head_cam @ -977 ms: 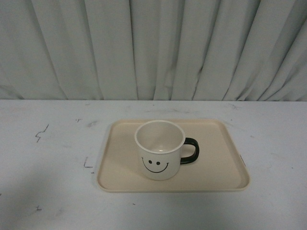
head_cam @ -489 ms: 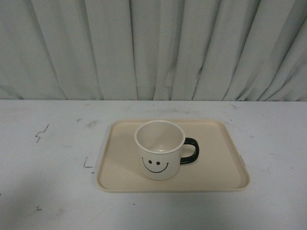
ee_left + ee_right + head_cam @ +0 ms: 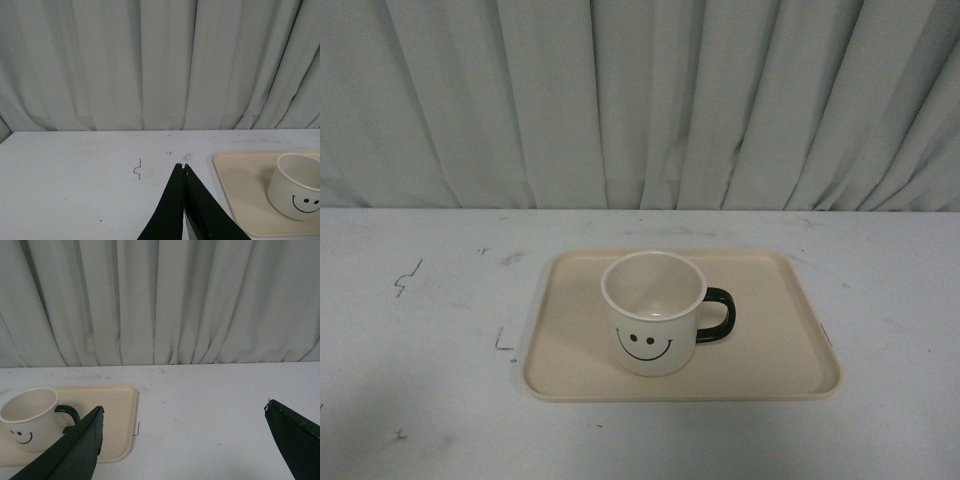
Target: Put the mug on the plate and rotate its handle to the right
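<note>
The cream-white mug with a black smiley face stands upright on the beige plate, near its middle. Its black handle points to the right in the front view. Neither arm shows in the front view. My left gripper is shut with nothing in it, over the bare table left of the plate; the mug stands apart from it. My right gripper is open and empty, over the table to the right of the plate. The mug and handle lie beyond its left finger.
A white table carries small dark marks left of the plate. A grey pleated curtain closes off the back.
</note>
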`<state>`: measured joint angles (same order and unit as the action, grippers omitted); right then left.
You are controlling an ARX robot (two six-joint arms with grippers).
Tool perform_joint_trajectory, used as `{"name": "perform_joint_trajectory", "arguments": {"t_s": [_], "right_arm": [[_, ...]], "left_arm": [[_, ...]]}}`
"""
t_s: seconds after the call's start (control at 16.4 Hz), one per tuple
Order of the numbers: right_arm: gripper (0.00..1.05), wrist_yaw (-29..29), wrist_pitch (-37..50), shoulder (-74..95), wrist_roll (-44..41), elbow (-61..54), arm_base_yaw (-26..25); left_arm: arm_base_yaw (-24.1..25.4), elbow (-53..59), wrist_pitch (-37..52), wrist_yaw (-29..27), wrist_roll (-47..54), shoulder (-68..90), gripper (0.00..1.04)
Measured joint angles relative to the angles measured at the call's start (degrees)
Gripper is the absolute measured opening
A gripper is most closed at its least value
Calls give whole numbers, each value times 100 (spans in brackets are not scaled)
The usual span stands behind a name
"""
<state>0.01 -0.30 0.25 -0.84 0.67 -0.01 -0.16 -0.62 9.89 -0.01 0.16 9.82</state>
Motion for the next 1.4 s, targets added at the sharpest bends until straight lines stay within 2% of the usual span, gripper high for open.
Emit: {"name": "perform_joint_trajectory", "arguments": {"t_s": [0.06, 0.12, 0.43, 0.49, 0.55, 0.73, 0.79, 0.92, 1.04, 1.16, 1.22, 1.34, 1.4], "right_arm": [[98, -2, 2, 0, 0, 0, 0], [98, 0, 2, 0, 2, 0, 0], [98, -2, 4, 0, 0, 0, 0], [98, -2, 0, 0, 0, 0, 0], [98, 17, 98, 46, 39, 0, 35], [98, 608, 1620, 2424, 431, 553, 914], [98, 605, 1921, 3320, 448, 1043, 1139], [98, 343, 1777, 4905, 328, 2068, 1429], [98, -422, 1237, 6157, 66, 2896, 1445], [98, -1550, 367, 7104, -339, 3866, 1421], [98, -1932, -31, 7600, -592, 4439, 1423], [98, -2424, -787, 8369, -1056, 5263, 1432], [98, -2487, -1060, 8721, -1296, 5576, 1471]], "left_arm": [[0, -4, -723, -4, 0, -450, 2], [0, -4, -1040, 0, -2, -907, 2], [0, -2, -1032, -7, 0, -933, 2], [0, -2, -986, -4, -11, -935, 10], [0, -2, -1010, -4, -11, -935, 25], [0, -2, -1010, -2, -11, -935, 63], [0, -2, -1010, -2, -11, -935, 75], [0, -2, -1012, -2, -4, -935, 100], [0, -2, -1010, -2, -9, -935, 98], [0, -2, -1010, -2, -9, -935, 98], [0, -2, -1010, 0, -9, -935, 98], [0, -2, -1012, -2, -9, -935, 98], [0, -2, -1012, -2, -9, -935, 98]]}}
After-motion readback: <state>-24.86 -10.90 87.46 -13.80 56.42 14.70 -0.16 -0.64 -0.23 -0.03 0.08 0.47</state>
